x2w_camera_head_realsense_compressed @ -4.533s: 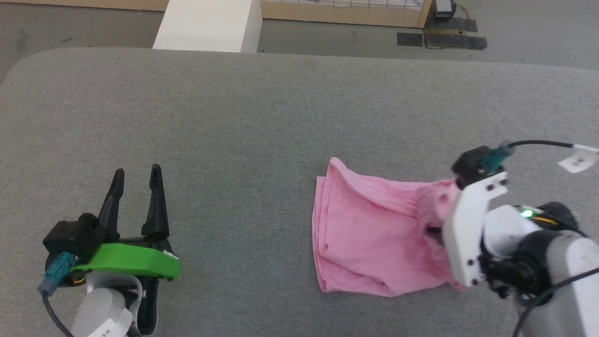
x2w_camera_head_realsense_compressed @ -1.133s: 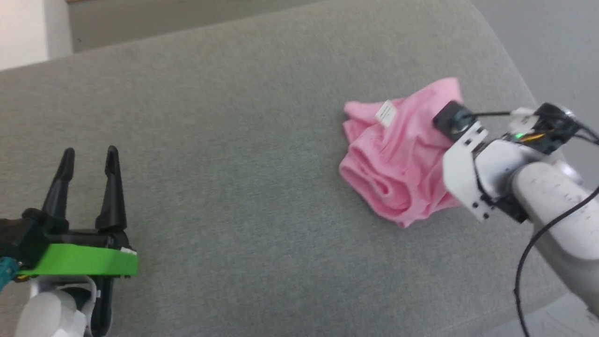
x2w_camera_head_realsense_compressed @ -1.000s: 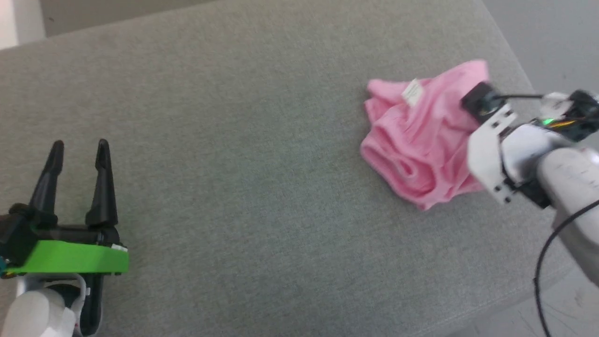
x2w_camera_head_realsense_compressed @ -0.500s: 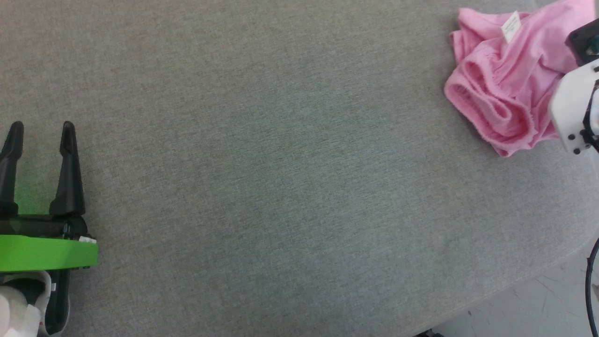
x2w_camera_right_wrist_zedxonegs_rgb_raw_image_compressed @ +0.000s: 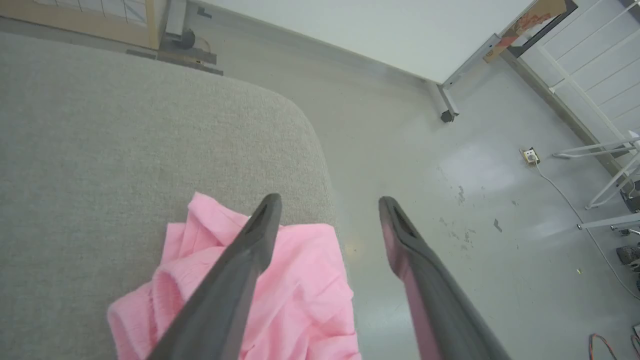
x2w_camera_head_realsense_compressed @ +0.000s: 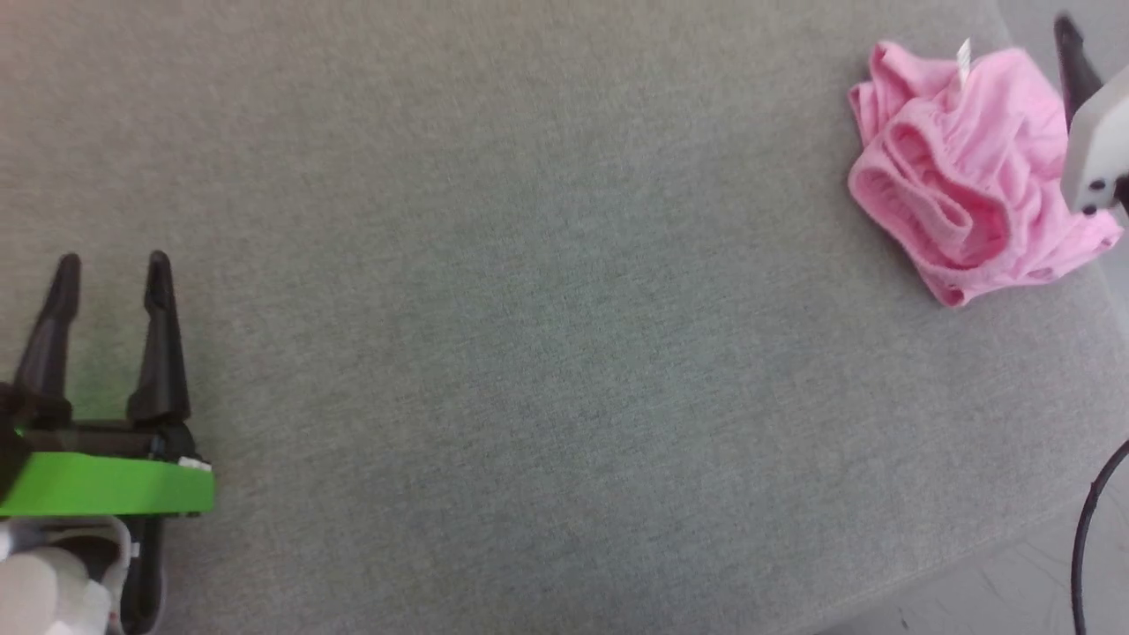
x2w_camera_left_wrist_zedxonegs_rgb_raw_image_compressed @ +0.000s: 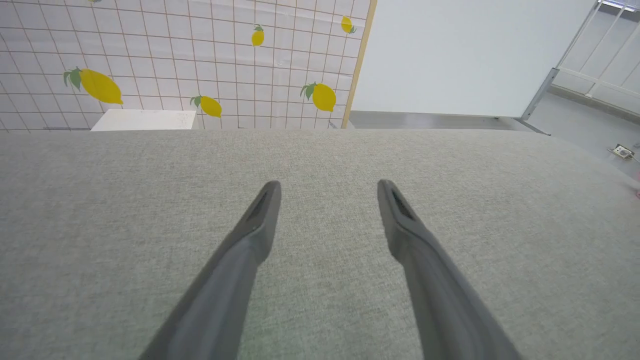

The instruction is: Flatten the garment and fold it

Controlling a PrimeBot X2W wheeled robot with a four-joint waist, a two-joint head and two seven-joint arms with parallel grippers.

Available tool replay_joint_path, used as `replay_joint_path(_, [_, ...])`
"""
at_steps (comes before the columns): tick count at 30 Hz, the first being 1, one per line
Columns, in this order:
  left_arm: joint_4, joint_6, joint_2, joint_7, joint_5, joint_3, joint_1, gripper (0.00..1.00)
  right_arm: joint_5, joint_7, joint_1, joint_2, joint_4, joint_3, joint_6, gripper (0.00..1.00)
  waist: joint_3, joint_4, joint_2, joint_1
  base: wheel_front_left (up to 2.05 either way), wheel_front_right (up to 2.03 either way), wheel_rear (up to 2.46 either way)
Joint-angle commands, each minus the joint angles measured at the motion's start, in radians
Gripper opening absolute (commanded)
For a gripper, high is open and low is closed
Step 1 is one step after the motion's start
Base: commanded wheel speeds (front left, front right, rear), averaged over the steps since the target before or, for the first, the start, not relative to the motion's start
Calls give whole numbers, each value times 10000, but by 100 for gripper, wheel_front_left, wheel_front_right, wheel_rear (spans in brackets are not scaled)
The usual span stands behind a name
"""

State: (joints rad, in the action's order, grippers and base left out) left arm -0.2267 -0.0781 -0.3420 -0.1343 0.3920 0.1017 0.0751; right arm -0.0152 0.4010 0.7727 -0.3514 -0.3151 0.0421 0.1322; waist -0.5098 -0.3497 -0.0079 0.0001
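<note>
Upper right of the head view, the garment (x2w_camera_head_realsense_compressed: 961,176) lies bunched at the table (x2w_camera_head_realsense_compressed: 529,309) edge; soft, light, probably limp; best pinched at its waistband (x2w_camera_head_realsense_compressed: 922,190); my right pincer (x2w_camera_right_wrist_zedxonegs_rgb_raw_image_compressed: 328,200) gapes wide, empty.

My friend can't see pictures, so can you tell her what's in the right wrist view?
A crumpled pink garment lies bunched at the edge of a grey table, near its rounded corner. The right gripper is over it, its two dark fingers spread open, holding nothing. Grey floor lies beyond.
</note>
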Motion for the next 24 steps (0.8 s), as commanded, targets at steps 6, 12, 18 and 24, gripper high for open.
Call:
replay_joint_path(6, [653,235,380,-276,-4,-238,16,100,-1015,-1504,-235,1653,1562,1011,-15,100,1836,692,79,-1,0,0,0])
replay_joint_path(12, [1340,539,683,-370,-108,-428,273,100,-1657,-2840,-807,2664,2653,793,-15,100,2934,1364,79,-1,0,0,0])
replay_joint_path(18, [1995,940,909,-375,-305,-557,457,100,-2311,-3970,-1969,2991,2956,315,-15,100,3696,2104,79,-1,0,0,0])
replay_joint_path(24, [2459,1150,1132,-486,-321,-653,579,100,-3222,-5426,-3129,3008,2311,-42,-15,100,4154,2640,79,-1,0,0,0])
